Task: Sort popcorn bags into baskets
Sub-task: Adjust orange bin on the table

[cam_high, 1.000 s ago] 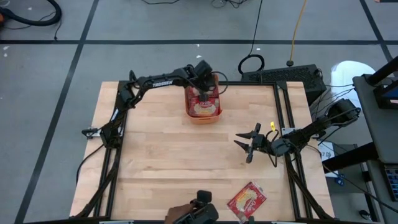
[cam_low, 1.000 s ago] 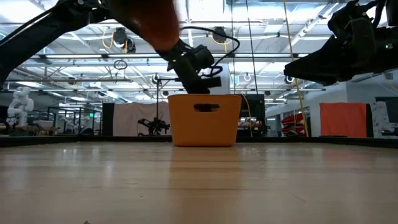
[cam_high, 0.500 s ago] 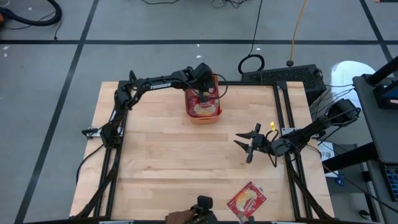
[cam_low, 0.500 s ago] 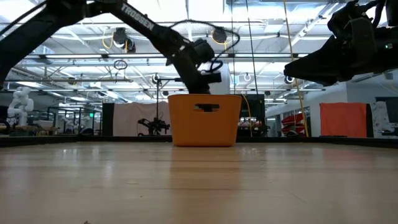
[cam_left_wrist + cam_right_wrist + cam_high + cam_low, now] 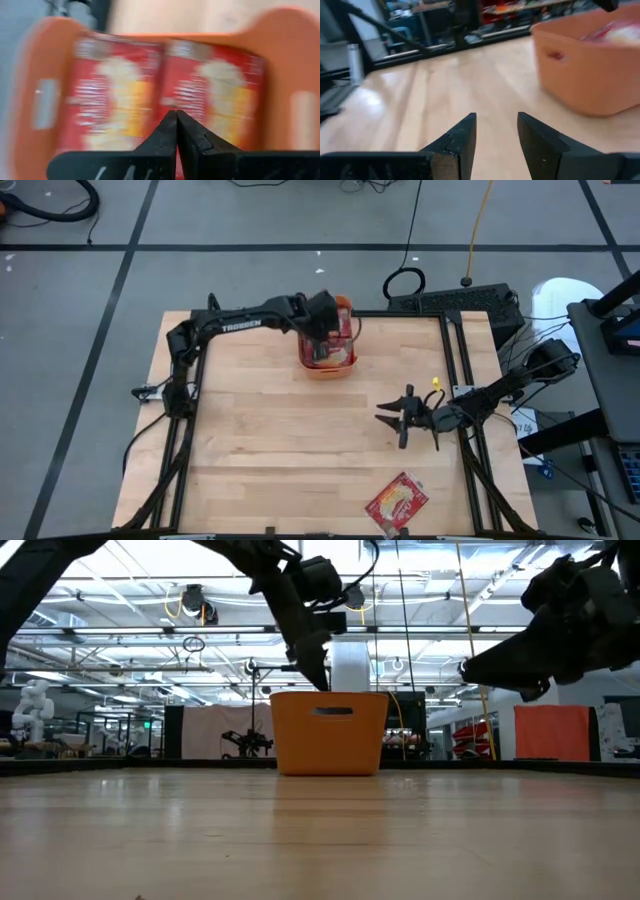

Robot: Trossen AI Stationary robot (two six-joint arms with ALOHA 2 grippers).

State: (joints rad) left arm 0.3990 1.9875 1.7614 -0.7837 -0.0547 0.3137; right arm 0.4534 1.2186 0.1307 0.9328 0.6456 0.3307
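It was a large robotics lab or workshop hall: exposed ceiling trusses [image 5: 150,635] with hanging lights, a white humanoid robot [image 5: 30,705] standing far back, cables [image 5: 405,280] trailing across grey taped floor beside the wooden surface [image 5: 270,440].

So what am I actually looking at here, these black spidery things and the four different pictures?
Those are two dark robot arms at a pale wooden table, each ending in a two-finger gripper. One picture looks straight down, one sits level with the tabletop, and two come from cameras on the arms' wrists. The left gripper is shut and empty, held above a small orange plastic bin with flat red popcorn packets lying inside. The right gripper waits open over bare wood near the table's right side, holding nothing. One more red packet with a cream label lies on the table near its front edge.
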